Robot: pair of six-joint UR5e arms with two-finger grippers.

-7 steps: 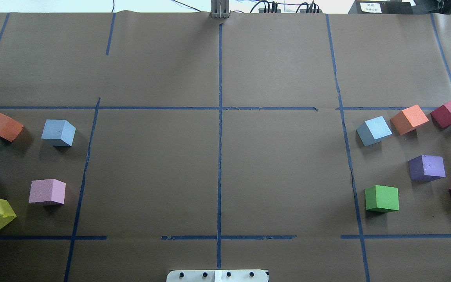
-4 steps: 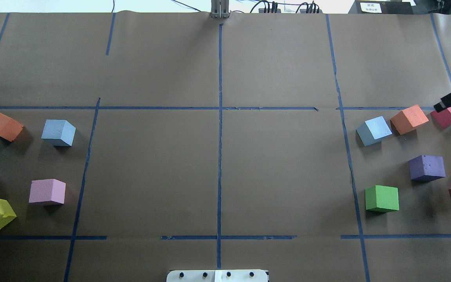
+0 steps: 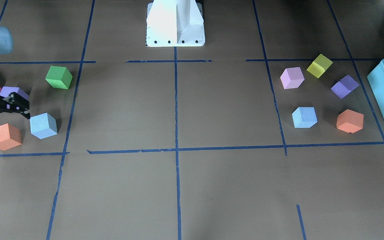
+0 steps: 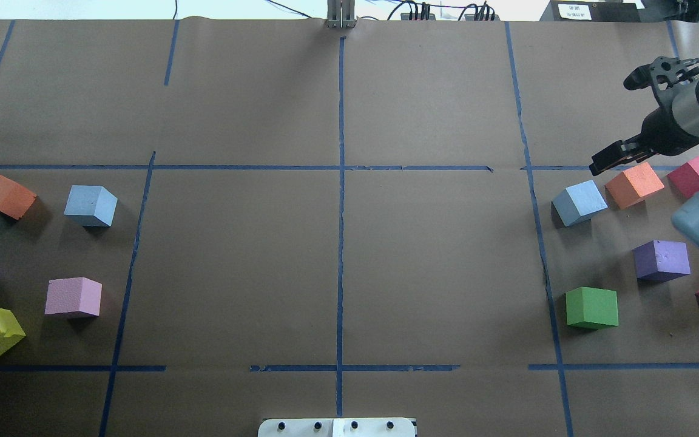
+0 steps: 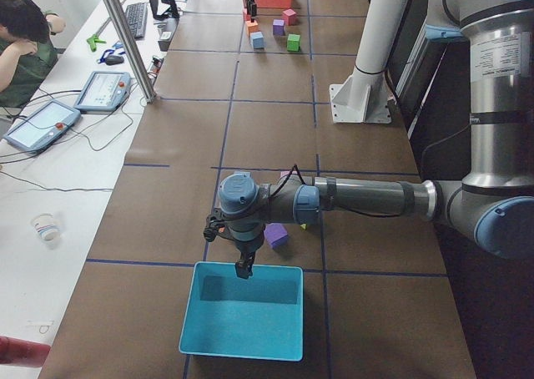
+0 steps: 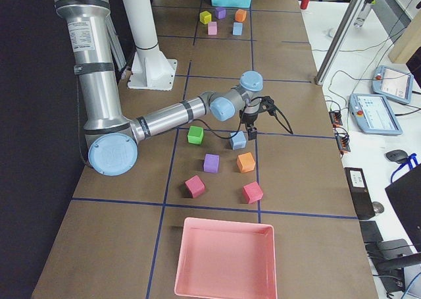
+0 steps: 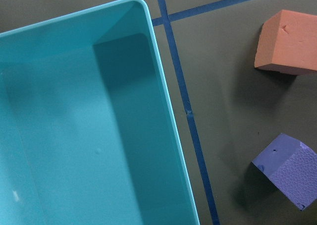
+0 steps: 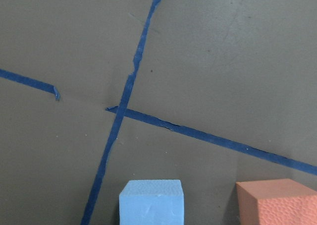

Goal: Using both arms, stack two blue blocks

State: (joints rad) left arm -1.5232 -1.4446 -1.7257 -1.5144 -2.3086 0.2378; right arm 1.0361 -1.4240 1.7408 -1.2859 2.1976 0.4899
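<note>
The right claw (image 3: 28, 110) hovers spread and empty. One pale sky-blue foam cube (image 3: 43, 125) sits on the table (image 4: 337, 273) just beside its tips. The left claw (image 5: 243, 268) hangs over a big teal plastic box (image 5: 242, 325) — spread or clenched, I cannot tell — with the other sky-blue foam cube (image 4: 90, 205) apart from it.
</note>
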